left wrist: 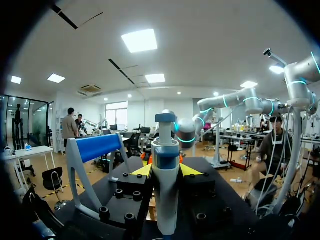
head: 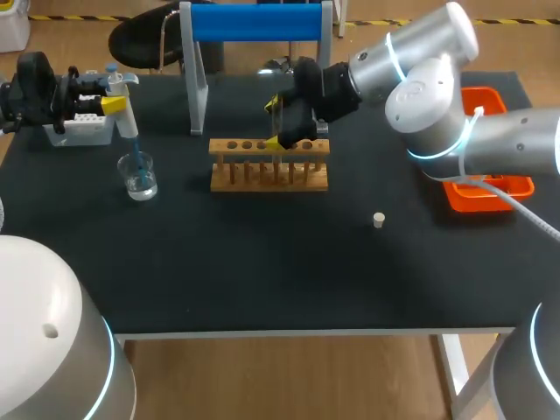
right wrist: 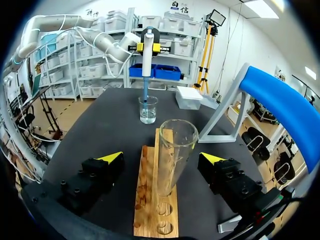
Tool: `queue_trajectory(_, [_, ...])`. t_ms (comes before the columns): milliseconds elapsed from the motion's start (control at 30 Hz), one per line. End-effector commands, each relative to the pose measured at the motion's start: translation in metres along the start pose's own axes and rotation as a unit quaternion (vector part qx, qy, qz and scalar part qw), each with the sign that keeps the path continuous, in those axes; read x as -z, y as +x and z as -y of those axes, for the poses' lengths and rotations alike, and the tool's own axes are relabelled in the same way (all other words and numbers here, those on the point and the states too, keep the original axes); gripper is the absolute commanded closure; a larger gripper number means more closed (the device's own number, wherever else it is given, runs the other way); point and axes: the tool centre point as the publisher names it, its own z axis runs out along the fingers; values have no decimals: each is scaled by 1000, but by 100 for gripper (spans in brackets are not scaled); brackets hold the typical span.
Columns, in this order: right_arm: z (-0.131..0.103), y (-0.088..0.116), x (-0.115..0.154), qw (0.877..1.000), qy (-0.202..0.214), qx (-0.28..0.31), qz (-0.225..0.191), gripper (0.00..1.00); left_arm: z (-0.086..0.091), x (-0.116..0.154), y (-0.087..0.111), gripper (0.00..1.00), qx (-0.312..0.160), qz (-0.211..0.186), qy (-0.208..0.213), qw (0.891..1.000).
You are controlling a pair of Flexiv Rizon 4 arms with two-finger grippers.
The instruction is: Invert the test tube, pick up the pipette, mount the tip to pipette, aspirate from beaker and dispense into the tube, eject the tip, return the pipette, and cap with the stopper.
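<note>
- bench (head: 262,262): matte black
- pipette (right wrist: 147,55): white body, blue cap, blue tip
- rack (head: 269,178): pale brown wood
- test tube (right wrist: 172,150) and beaker (head: 140,179): clear glass
- stopper (head: 379,220): cream
- tray (head: 490,98): bright orange
- right pincer (right wrist: 160,159): black, yellow tips

A black table (head: 262,262) was set on a wood-toned floor (head: 289,376). Overhead, square ceiling lights (left wrist: 139,40) were lit — the ceiling (left wrist: 210,45) was painted white. White shelves (right wrist: 182,47) were stacked with boxes (right wrist: 117,22) at one side; a window (left wrist: 116,112) was seen far off.
</note>
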Motion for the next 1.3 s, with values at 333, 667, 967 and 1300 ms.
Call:
queue_trajectory(333, [-1, 0, 1, 1000, 2, 0, 0, 0, 5, 0, 3, 100, -1, -2, -9, 1000])
queue_trajectory(667, [-1, 0, 1, 1000, 2, 0, 0, 0, 16, 0, 3, 100, 1, 0, -25, 1000])
queue_trajectory(967, [-1, 0, 1, 1000, 2, 0, 0, 0, 33, -3, 4, 100, -14, 3, -40, 999])
queue_trajectory(1300, [-1, 0, 1, 1000, 2, 0, 0, 0, 60, -9, 10, 100, -27, 4, -62, 998])
